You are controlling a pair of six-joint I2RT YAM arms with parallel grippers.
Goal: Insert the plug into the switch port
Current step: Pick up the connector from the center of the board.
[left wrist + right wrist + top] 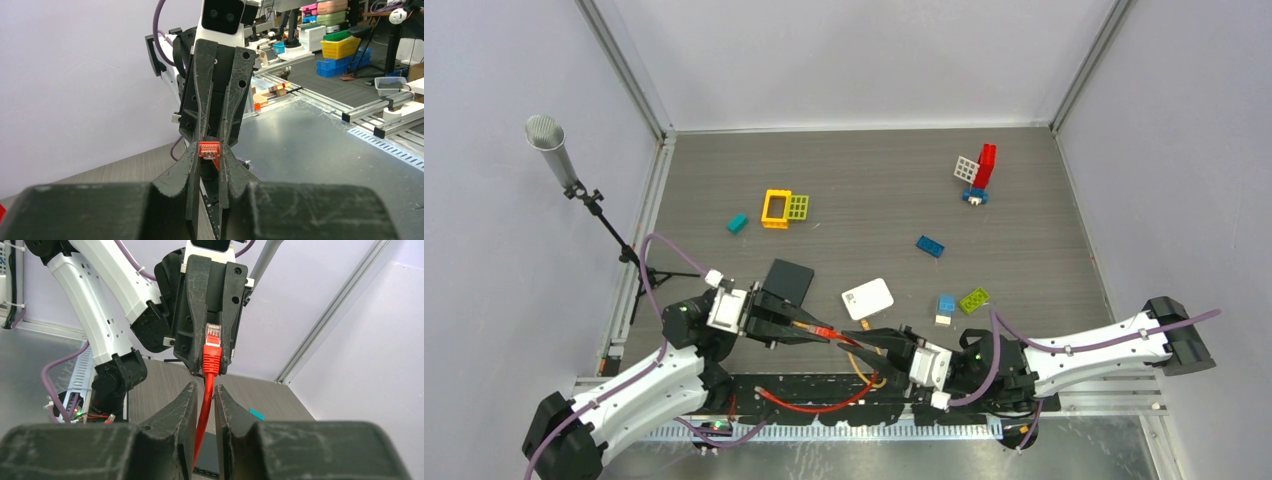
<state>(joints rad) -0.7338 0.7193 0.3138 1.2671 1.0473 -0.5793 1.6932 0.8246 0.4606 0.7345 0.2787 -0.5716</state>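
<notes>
My left hand (210,157) clamps the small red plug (209,149), surely light and rigid; right hand (205,392) straddles its floppy cord (202,415), grip unclear.

Robotics lab or workshop: grey-walled cell framed in aluminium posts (625,70), microphone (551,148) on a stand beside the tabletop (874,180), stacked plastic bins (341,47) and extrusion rails (367,111) out in the room beyond.

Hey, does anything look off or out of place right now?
Yes: the red plug sits backwards in the left gripper, its tip pointing in toward that gripper's wrist rather than outward, so it probably cannot enter a port as held. The right gripper straddles the red cable just behind it.
</notes>
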